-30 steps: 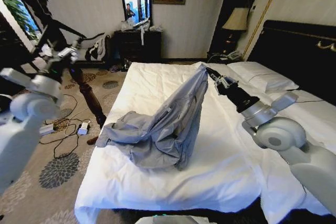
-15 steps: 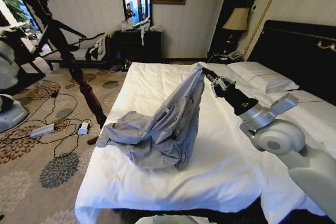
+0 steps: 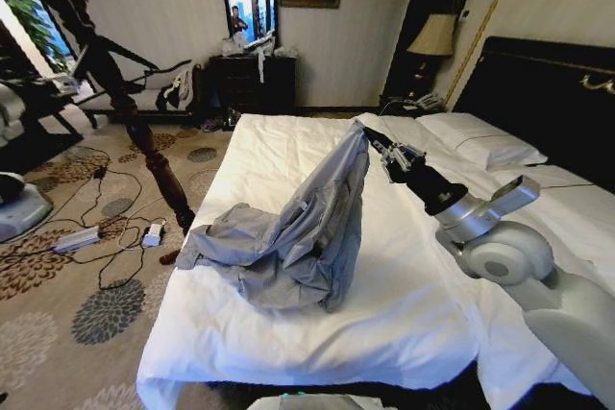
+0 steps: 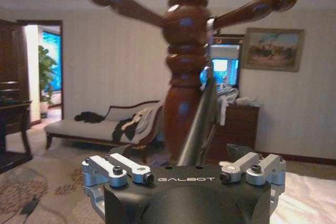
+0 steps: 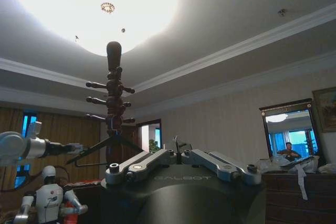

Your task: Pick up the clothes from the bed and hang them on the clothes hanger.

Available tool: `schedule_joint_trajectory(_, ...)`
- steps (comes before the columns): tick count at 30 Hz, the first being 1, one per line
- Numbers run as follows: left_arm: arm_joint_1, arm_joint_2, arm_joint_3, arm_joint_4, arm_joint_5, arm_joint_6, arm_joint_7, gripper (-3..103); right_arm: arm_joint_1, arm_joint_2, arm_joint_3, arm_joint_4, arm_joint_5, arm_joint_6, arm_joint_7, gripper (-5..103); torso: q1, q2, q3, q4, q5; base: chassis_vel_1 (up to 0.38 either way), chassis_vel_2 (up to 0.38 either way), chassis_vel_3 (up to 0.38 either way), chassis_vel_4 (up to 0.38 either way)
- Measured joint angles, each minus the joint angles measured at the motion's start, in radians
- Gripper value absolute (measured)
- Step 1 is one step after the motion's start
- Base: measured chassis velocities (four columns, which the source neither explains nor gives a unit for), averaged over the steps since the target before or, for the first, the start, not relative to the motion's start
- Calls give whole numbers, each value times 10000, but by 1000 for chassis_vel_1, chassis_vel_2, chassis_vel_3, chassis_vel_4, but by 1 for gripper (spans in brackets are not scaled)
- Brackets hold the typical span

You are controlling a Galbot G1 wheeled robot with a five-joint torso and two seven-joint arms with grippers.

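Blue-grey clothes [image 3: 306, 228] rise in a peak, clenched in the right gripper's [image 3: 370, 136] jaws.

- The right arm [image 3: 500, 256] is made of silver-grey rounded shells, with a big round joint that has a darker grey disc in its middle
- Past that joint sits a shiny silver cuff, then a black tube-shaped forearm
- The right gripper [image 3: 370, 136] is small, of black and bare metal parts
- In the right wrist view the wrist block [image 5: 178, 198] is matt black with "GALBOT" in pale letters; two silver link bars with round screws lie across its top
- In the left wrist view the same black block [image 4: 186, 198] bears the "GALBOT" mark, with silver brackets and dark bolts at both corners
- Part of the left arm [image 3: 12, 108], white and grey, shows at the head view's edge
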Motion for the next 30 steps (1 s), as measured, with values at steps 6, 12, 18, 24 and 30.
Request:
schedule_joint_trajectory(6,-1481,-376,1659,669,72,552,250,100,-62,106,-29,-1,-107,0,-20,0,-1,0,0,3,1,0,0,0,0)
schedule_joint_trajectory(12,-3038,-1165,3302,1756,843,828,523,100,-119,155,-31,-4,-177,-5,-30,0,1,-1,1,-3,5,0,0,0,0)
schedule_joint_trajectory(18,-3764,-1679,3805,2411,1080,1100,507,93,-215,159,39,-13,-294,8,-88,0,0,0,0,3,2,0,0,0,0)
schedule_joint_trajectory(24,-3895,-1737,3933,2517,1306,1397,383,77,-226,168,48,-78,-353,64,-154,0,0,0,0,1,1,0,0,0,0)
schedule_joint_trajectory(30,-3877,-1632,3925,2471,1169,1557,363,55,-217,196,-10,-145,-425,104,-223,0,-1,-1,-1,3,0,0,0,0,0)
